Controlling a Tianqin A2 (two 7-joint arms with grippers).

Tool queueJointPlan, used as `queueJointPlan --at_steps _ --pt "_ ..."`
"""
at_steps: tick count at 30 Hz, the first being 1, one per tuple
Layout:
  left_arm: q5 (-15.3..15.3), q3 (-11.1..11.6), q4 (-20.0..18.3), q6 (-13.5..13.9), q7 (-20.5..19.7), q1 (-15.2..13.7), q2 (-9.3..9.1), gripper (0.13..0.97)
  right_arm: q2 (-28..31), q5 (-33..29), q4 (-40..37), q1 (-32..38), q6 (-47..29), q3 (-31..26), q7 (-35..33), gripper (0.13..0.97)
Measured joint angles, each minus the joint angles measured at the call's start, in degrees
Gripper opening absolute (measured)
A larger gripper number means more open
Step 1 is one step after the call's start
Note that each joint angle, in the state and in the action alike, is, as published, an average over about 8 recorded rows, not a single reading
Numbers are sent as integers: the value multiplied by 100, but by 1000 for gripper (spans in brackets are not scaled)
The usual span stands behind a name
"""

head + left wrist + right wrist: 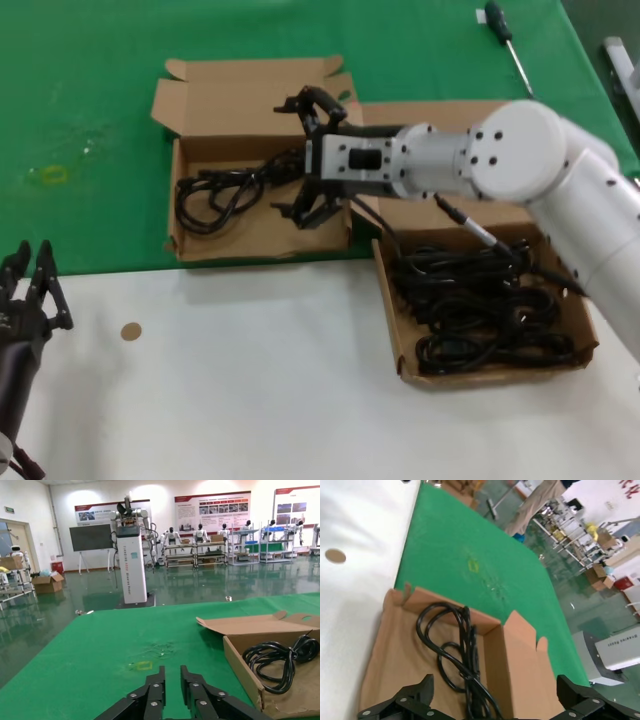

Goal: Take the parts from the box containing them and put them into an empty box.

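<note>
Head view: we see the right pincer (pixel 318 160) spread wide over the smaller box (pixel 250 215), in which one coiled cable (pixel 225 190) lies free on the floor. The larger box (pixel 490 355) at the right holds the remaining cables (pixel 480 305) in a tangled heap. The left pincer (pixel 30 285) waits at the table's (pixel 250 400) near left edge, its fingers nearly together and empty. A screwdriver (pixel 505 40) lies far off on the green cloth.

We judge that the release is made: a straight lift should clear the plug end before the arm swings back to the heap.

Left wrist view: a white pillar (pixel 132 560) reads "TIANQIN A2C2"; wall posters are illegible.

Right wrist view: the fingers (pixel 405 705) stand far apart over the cable (pixel 455 650); a grey unit (pixel 617 647) carries lettering, seemingly ending in "Robot".
</note>
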State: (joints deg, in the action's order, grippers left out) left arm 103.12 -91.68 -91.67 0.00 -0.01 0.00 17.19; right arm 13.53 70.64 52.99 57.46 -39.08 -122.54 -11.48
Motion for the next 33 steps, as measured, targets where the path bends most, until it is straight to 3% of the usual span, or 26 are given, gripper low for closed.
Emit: queueJointPlan --at_steps 9,12,16,33 --pt "0 0 0 0 0 0 0 278 42 371 442 -657 447 353 131 916" --pt "0 0 0 0 0 0 0 323 57 507 606 -900 610 484 179 916" --pt "0 0 0 0 0 0 0 323 78 689 822 -1222 829 656 243 934" --pt "1 0 0 0 0 0 0 734 165 1461 1740 -2584 1758 1388 516 966"
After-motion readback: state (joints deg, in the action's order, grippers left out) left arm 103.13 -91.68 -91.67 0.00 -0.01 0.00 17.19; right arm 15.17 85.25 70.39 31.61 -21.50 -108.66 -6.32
